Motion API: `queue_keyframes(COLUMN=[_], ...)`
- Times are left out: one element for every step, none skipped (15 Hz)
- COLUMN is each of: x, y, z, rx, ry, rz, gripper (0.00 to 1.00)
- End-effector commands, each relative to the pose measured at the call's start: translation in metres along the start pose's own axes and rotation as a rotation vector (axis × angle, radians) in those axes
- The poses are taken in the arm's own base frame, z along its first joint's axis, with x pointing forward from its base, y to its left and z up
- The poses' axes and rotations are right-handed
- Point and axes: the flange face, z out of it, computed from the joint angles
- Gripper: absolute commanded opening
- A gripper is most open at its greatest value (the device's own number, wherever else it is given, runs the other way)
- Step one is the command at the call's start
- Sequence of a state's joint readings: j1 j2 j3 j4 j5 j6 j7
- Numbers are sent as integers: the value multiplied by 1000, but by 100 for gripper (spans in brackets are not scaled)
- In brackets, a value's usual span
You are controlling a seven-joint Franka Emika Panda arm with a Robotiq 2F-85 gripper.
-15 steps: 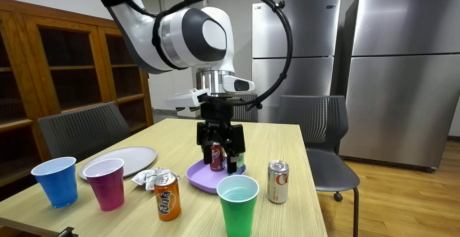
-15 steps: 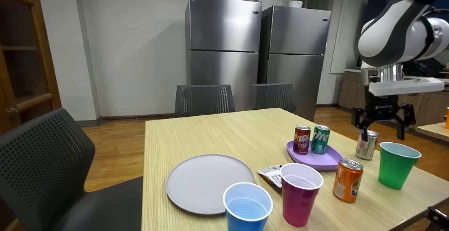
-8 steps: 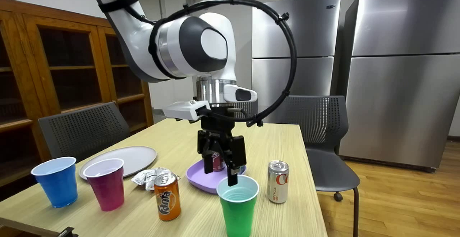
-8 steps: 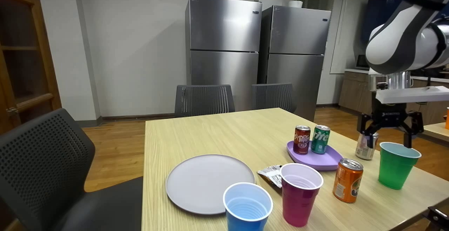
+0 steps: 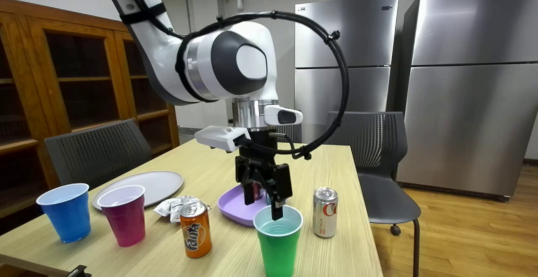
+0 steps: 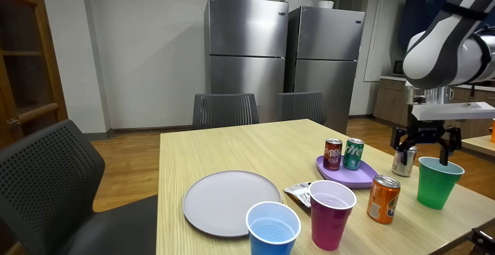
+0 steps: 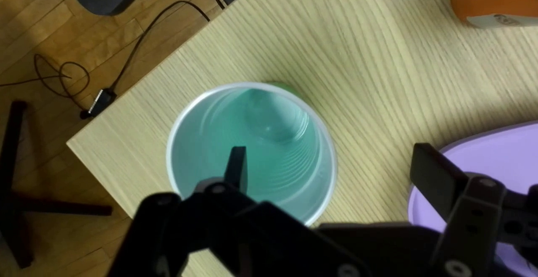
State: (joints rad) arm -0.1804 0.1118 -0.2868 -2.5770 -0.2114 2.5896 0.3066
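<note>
My gripper (image 5: 262,207) is open, holds nothing and points down beside and over the green cup (image 5: 278,247). In the wrist view, one of the fingers (image 7: 237,167) overlaps the green cup's opening (image 7: 269,142). I cannot tell whether its tip is below the rim. The other finger stands outside the cup, towards the purple plate (image 7: 496,151). The cup stands upright and looks empty. In an exterior view the gripper (image 6: 424,160) partly covers the silver can (image 6: 403,169) behind it; the green cup (image 6: 437,189) stands to the right.
A Dr Pepper can (image 6: 332,155) and a Sprite can (image 6: 353,154) stand on the purple plate (image 6: 354,179). An orange Fanta can (image 5: 196,230), purple cup (image 5: 124,218), blue cup (image 5: 67,216), snack bag (image 5: 174,207) and grey plate (image 5: 153,184) are also on the table.
My gripper has come down towards the green cup and shifted slightly to the side. One finger now overlaps the cup's opening. The gripper has stayed open; the objects have not moved.
</note>
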Motion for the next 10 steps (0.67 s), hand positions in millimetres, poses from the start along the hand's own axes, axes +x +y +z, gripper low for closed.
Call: queue_keyframes(x=[4, 5, 5, 6, 6, 6, 6, 6, 6, 6], y=[-1, -2, -2, -1, 0, 1, 2, 4, 6, 8], z=[8, 10, 11, 11, 11, 11, 10, 9, 8, 7], rx=[-4, -3, -4, -2, -3, -4, -5, -7, -8, -13], ry=[24, 28, 34, 38, 42, 46, 49, 51, 51, 53], rz=[-12, -14, -17, -15, -15, -14, -12, -11, -9, -9], gripper=[100, 100, 75, 72, 66, 56, 49, 40, 34, 25])
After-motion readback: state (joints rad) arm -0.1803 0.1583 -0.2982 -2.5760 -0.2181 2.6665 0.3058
